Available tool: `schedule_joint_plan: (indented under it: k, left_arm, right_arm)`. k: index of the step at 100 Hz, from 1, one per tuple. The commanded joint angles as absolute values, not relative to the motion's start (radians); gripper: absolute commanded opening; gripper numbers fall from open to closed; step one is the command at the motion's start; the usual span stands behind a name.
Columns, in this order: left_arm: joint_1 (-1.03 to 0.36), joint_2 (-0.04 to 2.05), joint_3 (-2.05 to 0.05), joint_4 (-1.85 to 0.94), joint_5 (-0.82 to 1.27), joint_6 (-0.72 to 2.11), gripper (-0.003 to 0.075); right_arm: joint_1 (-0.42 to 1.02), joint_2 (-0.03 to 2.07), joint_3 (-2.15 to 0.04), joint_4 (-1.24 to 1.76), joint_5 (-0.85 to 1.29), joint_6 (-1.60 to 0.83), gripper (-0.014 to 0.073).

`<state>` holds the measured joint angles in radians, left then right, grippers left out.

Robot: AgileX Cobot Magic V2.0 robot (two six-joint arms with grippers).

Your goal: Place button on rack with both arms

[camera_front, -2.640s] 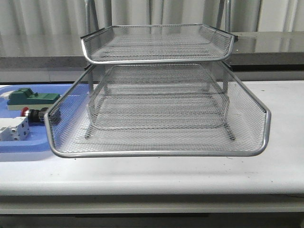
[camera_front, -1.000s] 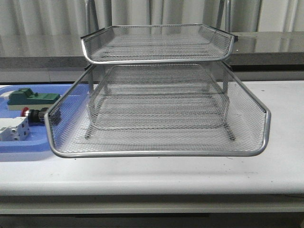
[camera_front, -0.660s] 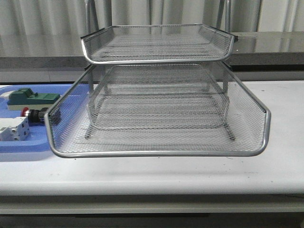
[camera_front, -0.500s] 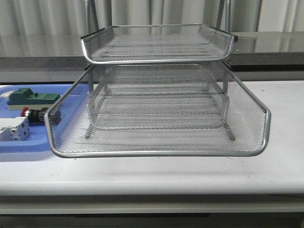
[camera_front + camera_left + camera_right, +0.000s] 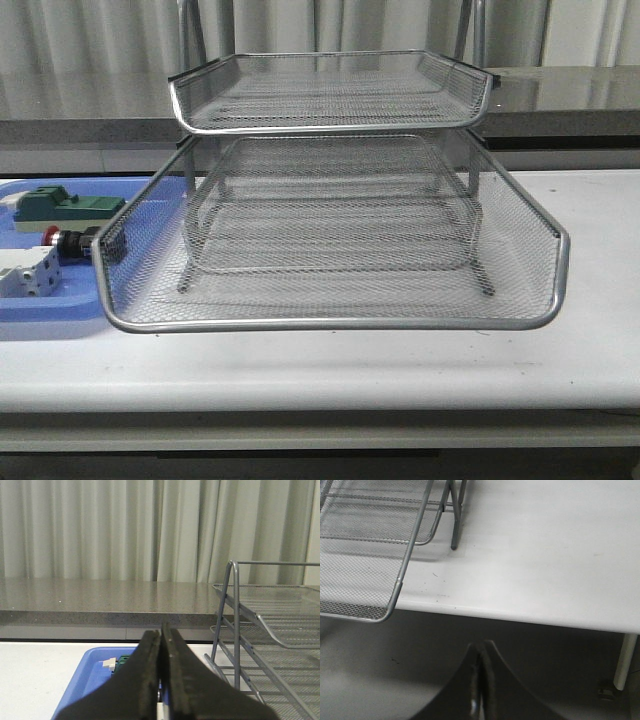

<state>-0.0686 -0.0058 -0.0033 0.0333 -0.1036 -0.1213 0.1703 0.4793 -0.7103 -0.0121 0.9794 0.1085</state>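
The button (image 5: 68,241) lies in the blue tray (image 5: 40,305) at the left end of the tabletop (image 5: 330,365), just beside the rack (image 5: 330,240). Both my left gripper (image 5: 161,642) and right gripper (image 5: 479,665) have their jaws pressed together, holding nothing. I must open the left jaws wide before I reach down for the button.

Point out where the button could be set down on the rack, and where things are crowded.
All visible rack tiers look bare: the top tray and the wide lower one. The white table right of it is bare too. Crowded: the blue tray, where the button lies between green and white blocks.
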Motion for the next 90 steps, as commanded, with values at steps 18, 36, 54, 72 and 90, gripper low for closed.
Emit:
schedule_joint_plan:
  k: [18,36,54,72,90]
  left_arm:
    - [-0.074,0.157,-0.219,0.000,-0.108,-0.127,-0.0020]
    - [-0.074,0.394,-0.423,0.008,-0.038,-0.127,-0.0020]
    - [-0.074,0.689,-0.651,0.060,0.117,-0.127,-0.0020]
    - [-0.074,0.990,-0.874,0.074,0.290,-0.127,-0.0020]
    - [-0.074,1.257,-1.076,0.097,0.383,-0.123,-0.0020]
  right_arm:
    - [0.167,0.484,-0.745,-0.020,0.925,0.108,-0.0069]
    - [0.167,0.484,-0.745,-0.020,0.925,0.108,-0.0069]
    - [0.167,0.484,-0.745,-0.020,0.925,0.108,-0.0069]
    - [0.167,0.484,-0.745,-0.020,0.925,0.108,-0.0069]
    - [0.167,0.484,-0.745,-0.020,0.925,0.108,-0.0069]
